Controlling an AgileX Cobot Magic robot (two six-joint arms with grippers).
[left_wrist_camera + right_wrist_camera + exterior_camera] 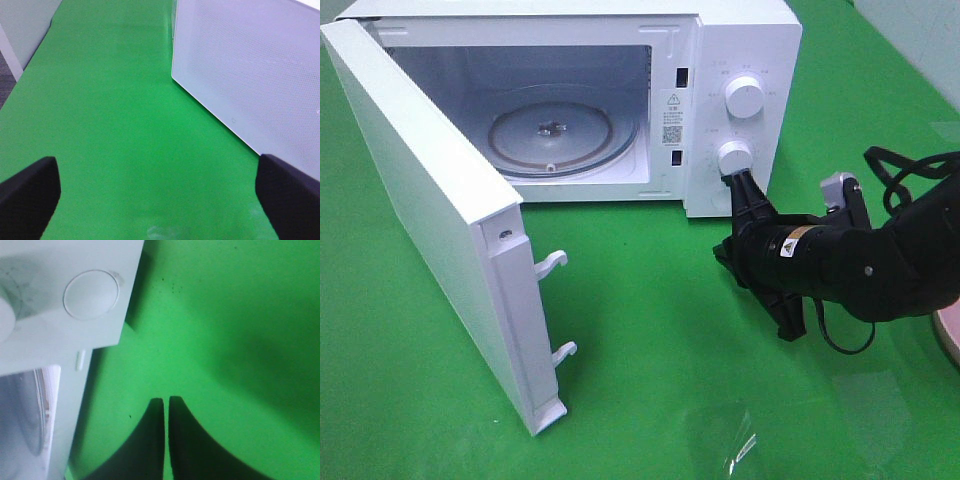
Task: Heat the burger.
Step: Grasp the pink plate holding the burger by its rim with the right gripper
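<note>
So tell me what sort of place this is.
Probably a robot test bench staged as a kitchen corner, not a real kitchen: a white microwave with its door open and glass turntable bare, on a plain green mat, with the black right gripper by its lower dial.

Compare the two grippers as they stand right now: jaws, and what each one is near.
The left gripper has its jaws spread wide; the right gripper has its jaws shut together. The left gripper sits beside the open microwave door; the right gripper is by the microwave's control panel, below the lower knob. Both are black, empty, and over the green mat.
</note>
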